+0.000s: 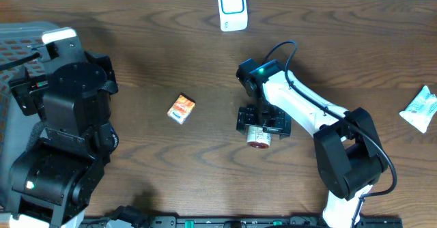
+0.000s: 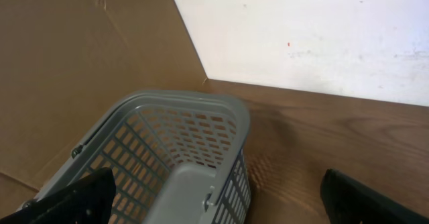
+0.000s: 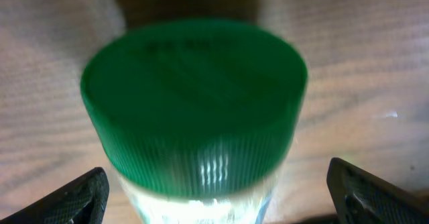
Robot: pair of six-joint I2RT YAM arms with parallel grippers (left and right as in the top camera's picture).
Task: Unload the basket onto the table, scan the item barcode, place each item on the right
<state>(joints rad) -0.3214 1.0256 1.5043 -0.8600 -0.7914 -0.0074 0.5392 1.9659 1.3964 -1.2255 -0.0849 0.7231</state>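
Hanging low over the wooden tabletop [image 1: 171, 44], the right end effector [image 1: 262, 131] straddles a clear bottle [image 1: 259, 140] near the middle of the surface, its fingers [image 3: 74, 197] spread wide on either side. The right wrist view shows bare wood between each finger and the bottle, so nothing is pinched. The bottle's ribbed green cap [image 3: 194, 96] fills that view and faces the camera, slightly blurred. From overhead, only the bottle's reddish end and part of its white side show past the black end effector body.

A white barcode scanner [image 1: 232, 8] with a blue-edged face stands at the far edge of the tabletop, well apart from the bottle. A small orange box [image 1: 181, 108] lies to the bottle's left, and a pale crinkled packet [image 1: 420, 108] rests near the right edge.

At the left side, the left end effector [image 2: 221, 200] hangs above a grey slotted basket [image 2: 181, 103], its fingers likewise spread and gripping nothing. Brown cardboard [image 2: 67, 49] rises behind the basket.
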